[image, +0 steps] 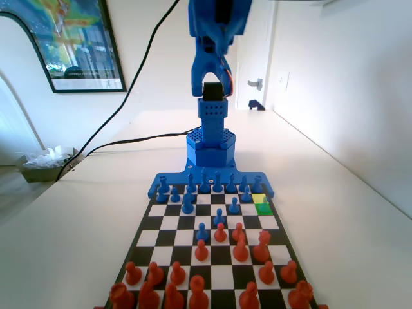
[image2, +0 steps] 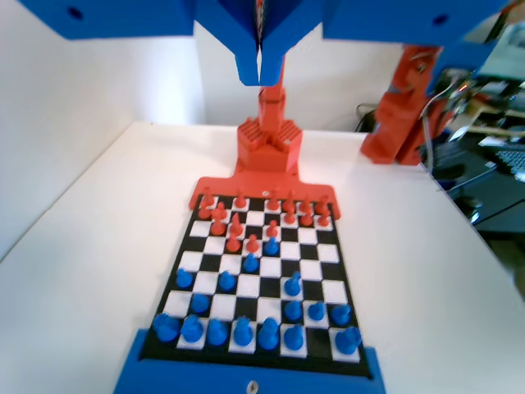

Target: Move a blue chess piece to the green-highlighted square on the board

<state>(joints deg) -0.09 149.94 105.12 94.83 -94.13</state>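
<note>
in the fixed view you see the board (image: pixel 212 241) lying on a white table (image: pixel 77 225), with the blue arm (image: pixel 212 71) standing upright at its far end, behind the blue ledge (image: pixel 209 185). the arm is raised high, well above the pieces, and its top goes out of the picture. the green square (image: pixel 262 208) is near the right edge of the board, in the third row from the ledge, and the yellow square (image: pixel 259 198) touches it on the far side. a pawn (image: pixel 265 202) seems to stand at the green square, on the border of the two tinted squares, but it is tinted and small, so you cannot be sure. other blue pawns (image: pixel 219 217) stand more to the middle, and the red pieces (image: pixel 239 250) fill the near half.

in the wrist view you look down on the board (image2: pixel 261 283) from high above. the gripper (image2: pixel 259 72) hangs from the top edge, far over the board and touching nothing. its two jaws are pressed together with only a thin line between them, and nothing is held between them. the blue pieces (image2: pixel 269 332) are in the near rows here and the red pieces (image2: pixel 236 226) in the far rows. the green tint is not visible in this view, so you cannot tell which square it is.
</note>
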